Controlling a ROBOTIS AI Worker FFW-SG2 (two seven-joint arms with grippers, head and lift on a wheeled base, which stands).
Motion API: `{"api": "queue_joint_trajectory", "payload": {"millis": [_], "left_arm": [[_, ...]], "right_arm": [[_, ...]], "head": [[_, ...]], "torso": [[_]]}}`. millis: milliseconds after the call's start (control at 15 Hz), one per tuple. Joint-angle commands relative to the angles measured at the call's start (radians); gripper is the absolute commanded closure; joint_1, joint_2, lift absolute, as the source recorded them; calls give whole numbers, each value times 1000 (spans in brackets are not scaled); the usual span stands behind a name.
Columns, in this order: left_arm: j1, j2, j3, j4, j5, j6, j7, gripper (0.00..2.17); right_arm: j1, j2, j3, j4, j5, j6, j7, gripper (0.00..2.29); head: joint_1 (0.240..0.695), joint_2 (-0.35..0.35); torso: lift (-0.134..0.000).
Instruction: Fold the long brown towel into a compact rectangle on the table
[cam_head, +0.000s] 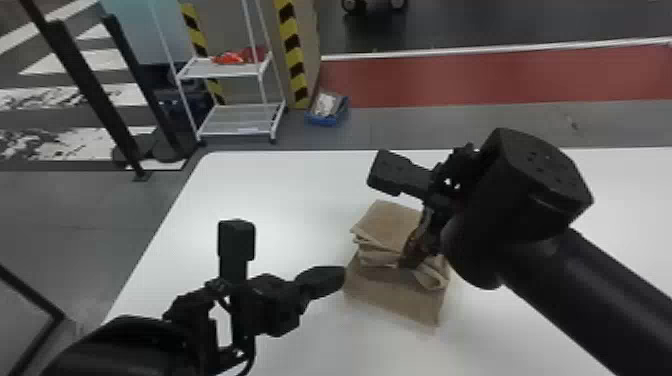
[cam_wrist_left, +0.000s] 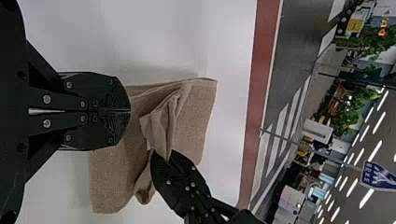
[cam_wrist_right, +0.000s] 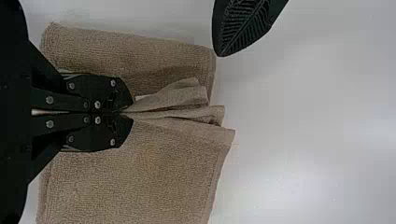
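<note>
The brown towel (cam_head: 395, 300) lies bunched in folded layers on the white table, its middle pinched up in a ridge. My right gripper (cam_head: 407, 262) is shut on that ridge in the head view. In the right wrist view the towel (cam_wrist_right: 140, 182) fans out in pleats from the closed tips of my right gripper (cam_wrist_right: 132, 112). Just left of the towel in the head view is my left gripper (cam_head: 344, 277), with nothing held. The left wrist view shows my left gripper (cam_wrist_left: 130, 112) shut, its tips in front of the towel (cam_wrist_left: 112, 182).
The white table (cam_head: 200, 200) extends on both sides of the towel. Beyond its far edge stand a white wheeled rack (cam_head: 235, 120) and a small blue bin (cam_head: 327, 112) on the floor. My two grippers are close together over the towel area.
</note>
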Motion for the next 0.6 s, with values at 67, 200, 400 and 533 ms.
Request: {"api": "queue_joint_trajectory", "payload": {"millis": [67, 200, 400, 533], "left_arm": [[11, -2, -24, 1, 3, 0, 4, 2148], [3, -2, -47, 27, 0, -9, 8, 2148], [0, -3, -64, 54, -1, -43, 12, 2148], [-6, -3, -65, 66, -4, -46, 12, 2148]], "right_arm": [[0, 8, 0, 3, 3, 0, -1, 1298], [-2, 19, 0, 6, 3, -3, -1, 1298], [-10, 28, 2, 21, 7, -9, -1, 1295], [-17, 31, 3, 24, 7, -12, -1, 1298]], "head": [[695, 169], [695, 162], [695, 158], [695, 154]], "torso": [[-123], [-123], [-123], [-123]]}}
